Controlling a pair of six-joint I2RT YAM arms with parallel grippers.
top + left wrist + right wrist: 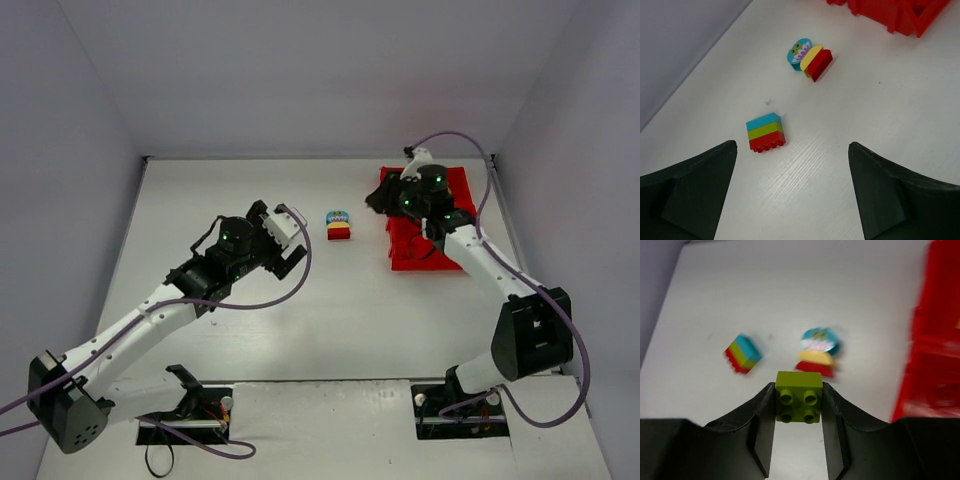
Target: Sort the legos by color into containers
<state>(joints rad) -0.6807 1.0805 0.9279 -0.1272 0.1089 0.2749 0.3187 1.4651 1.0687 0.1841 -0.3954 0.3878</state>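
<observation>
A green lego sits clamped between the fingers of my right gripper, held above the table just left of the red containers tray. In the top view that gripper hangs at the tray's left edge. On the table lies a teal, yellow and red lego stack. A second stack, teal over green over red, lies farther left. My left gripper stands wide open just short of it, with nothing between the fingers.
White walls close the table at the back and both sides. Purple cables loop off both arms. The tray's corner shows at the top right of the left wrist view.
</observation>
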